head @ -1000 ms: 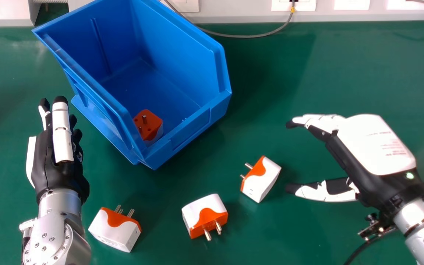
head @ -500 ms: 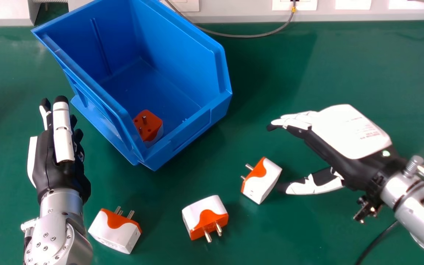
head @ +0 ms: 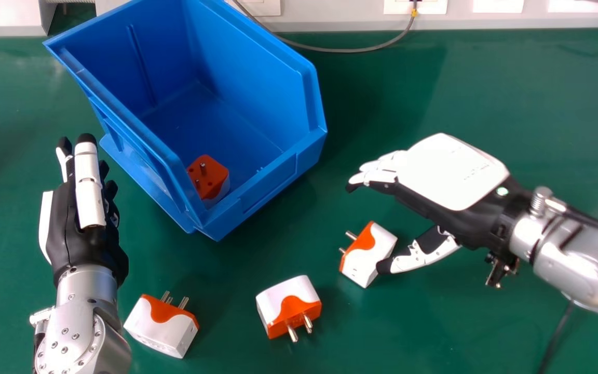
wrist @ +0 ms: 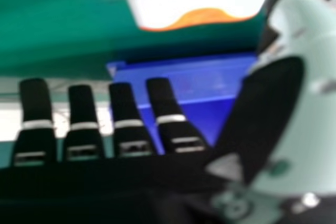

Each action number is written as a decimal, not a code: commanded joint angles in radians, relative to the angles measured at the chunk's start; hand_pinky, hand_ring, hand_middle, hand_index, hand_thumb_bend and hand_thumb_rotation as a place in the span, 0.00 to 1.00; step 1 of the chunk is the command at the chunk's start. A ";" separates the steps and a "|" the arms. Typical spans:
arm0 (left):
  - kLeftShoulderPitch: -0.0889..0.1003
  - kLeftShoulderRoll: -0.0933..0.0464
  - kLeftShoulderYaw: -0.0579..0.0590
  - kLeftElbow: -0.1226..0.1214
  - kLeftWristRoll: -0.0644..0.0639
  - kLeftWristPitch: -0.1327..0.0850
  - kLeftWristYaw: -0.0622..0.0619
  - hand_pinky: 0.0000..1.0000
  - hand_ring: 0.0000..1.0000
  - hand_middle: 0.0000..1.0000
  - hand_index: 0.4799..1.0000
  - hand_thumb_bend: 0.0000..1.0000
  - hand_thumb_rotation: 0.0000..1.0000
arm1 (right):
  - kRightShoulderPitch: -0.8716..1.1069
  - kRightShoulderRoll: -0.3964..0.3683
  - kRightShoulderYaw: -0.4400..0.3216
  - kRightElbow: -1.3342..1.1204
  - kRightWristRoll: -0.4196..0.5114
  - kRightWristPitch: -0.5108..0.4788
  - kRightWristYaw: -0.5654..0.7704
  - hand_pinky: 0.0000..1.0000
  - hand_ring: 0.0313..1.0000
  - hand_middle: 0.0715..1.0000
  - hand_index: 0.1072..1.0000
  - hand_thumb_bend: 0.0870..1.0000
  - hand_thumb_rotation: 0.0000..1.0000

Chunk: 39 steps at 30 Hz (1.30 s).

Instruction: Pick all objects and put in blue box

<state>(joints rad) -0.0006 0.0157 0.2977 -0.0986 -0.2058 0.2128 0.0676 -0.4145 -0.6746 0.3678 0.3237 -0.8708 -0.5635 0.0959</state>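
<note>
lying on the near side of the right hand's [head: 449,169] open fingers [head: 379,174], left of its thumb [head: 416,259], the rightmost adapter [head: 364,262] runs near-left to far-right; contact unconfirmed; left hand [head: 78,223] well apart.

No readable text or labels

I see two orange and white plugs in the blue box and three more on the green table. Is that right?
Not quite: the head view shows one plug in the blue box, not two. Three more are on the green table, as you said.
</note>
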 commanded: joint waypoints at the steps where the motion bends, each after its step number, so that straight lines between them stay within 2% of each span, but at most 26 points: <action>1: 0.001 0.001 -0.003 -0.034 -0.006 -0.001 0.004 1.00 1.00 1.00 1.00 0.27 0.97 | -0.060 -0.019 0.011 0.011 0.011 -0.027 0.024 0.70 0.82 0.83 0.77 0.45 0.45; 5: 0.006 0.001 -0.004 -0.046 -0.008 0.005 0.003 1.00 0.99 1.00 1.00 0.27 0.97 | -0.088 -0.014 0.023 0.034 0.018 -0.047 0.050 0.71 0.83 0.84 0.78 0.47 0.45; 8: 0.005 -0.002 -0.002 -0.046 -0.010 0.007 0.004 1.00 0.99 1.00 1.00 0.27 0.97 | -0.140 -0.010 0.050 0.076 0.006 -0.076 0.077 0.72 0.84 0.84 0.78 0.48 0.44; 12: 0.006 -0.002 -0.004 -0.053 -0.007 0.013 0.008 1.00 0.99 1.00 1.00 0.27 0.97 | -0.191 -0.014 0.078 0.101 -0.008 -0.103 0.106 0.75 0.86 0.87 0.81 0.53 0.42; 17: 0.007 -0.001 -0.004 -0.056 -0.004 0.013 0.007 1.00 0.99 0.99 1.00 0.27 0.97 | -0.246 -0.003 0.117 0.136 -0.055 -0.121 0.090 0.77 0.88 0.89 0.82 0.58 0.41; 21: 0.010 -0.001 -0.005 -0.064 0.000 0.015 0.011 1.00 0.99 0.99 1.00 0.27 0.97 | -0.288 0.014 0.152 0.177 -0.103 -0.133 0.056 0.77 0.88 0.90 0.83 0.62 0.39; 24: 0.014 -0.004 -0.008 -0.075 0.001 0.018 0.014 1.00 0.99 0.99 1.00 0.28 0.97 | -0.309 0.024 0.169 0.203 -0.114 -0.137 0.049 0.77 0.88 0.89 0.83 0.63 0.39; 30: 0.024 -0.009 -0.014 -0.099 -0.006 0.032 0.020 1.00 0.99 0.99 1.00 0.28 0.97 | -0.345 0.041 0.197 0.244 -0.125 -0.144 0.046 0.77 0.88 0.90 0.83 0.62 0.37; 35: 0.032 -0.009 -0.019 -0.122 -0.008 0.048 0.021 1.00 0.99 0.99 1.00 0.28 0.97 | -0.362 0.048 0.223 0.276 -0.150 -0.155 0.013 0.77 0.88 0.90 0.83 0.62 0.36; 37: 0.036 -0.009 -0.020 -0.133 -0.010 0.055 0.022 1.00 0.99 0.99 1.00 0.28 0.97 | -0.366 0.053 0.234 0.288 -0.162 -0.154 -0.001 0.77 0.88 0.90 0.83 0.62 0.36; 39: 0.035 -0.008 -0.018 -0.133 -0.012 0.060 0.021 1.00 0.99 0.99 1.00 0.29 0.97 | -0.372 0.059 0.246 0.305 -0.174 -0.153 -0.016 0.77 0.88 0.90 0.83 0.62 0.36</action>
<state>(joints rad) 0.0356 0.0082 0.2809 -0.2022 -0.2083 0.2737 0.0876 -0.7427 -0.6206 0.6099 0.6270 -1.0368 -0.7111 0.1059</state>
